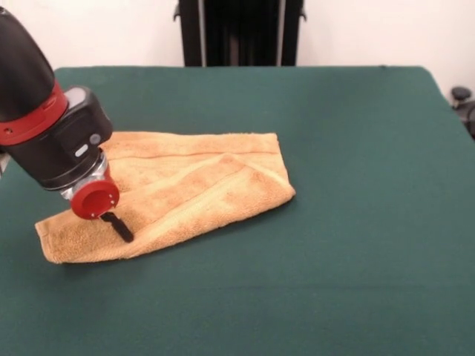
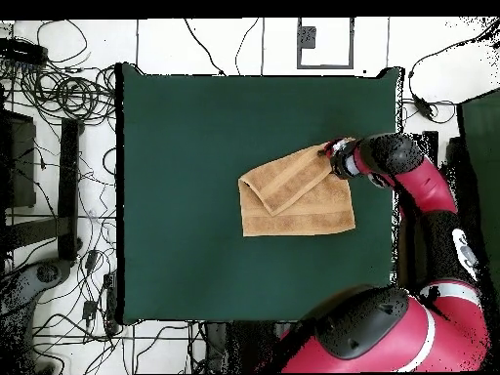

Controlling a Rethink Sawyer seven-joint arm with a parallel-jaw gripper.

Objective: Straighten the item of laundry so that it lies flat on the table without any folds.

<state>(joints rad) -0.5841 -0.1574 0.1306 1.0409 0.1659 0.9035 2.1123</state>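
Note:
The golden-tan towel [image 1: 200, 193] lies on the dark green table [image 1: 341, 259], left of centre. It is folded, with one flap laid diagonally across the rest and a band stripe showing along its far edge. My gripper [image 1: 121, 228] comes down from the upper left and touches the towel near its near-left end. In the overhead view the towel [image 2: 298, 205] sits right of the table's [image 2: 186, 195] centre. There my gripper [image 2: 328, 153] is at the upper right corner of the folded flap. The towel lies low on the table, not lifted.
My red and black arm [image 2: 430, 195] reaches in along the table's right edge in the overhead view. The black pedestal [image 1: 237, 33] stands behind the far edge. Cables [image 2: 59, 93] cover the floor around the table. A dark object [image 1: 464, 104] stands off the right edge.

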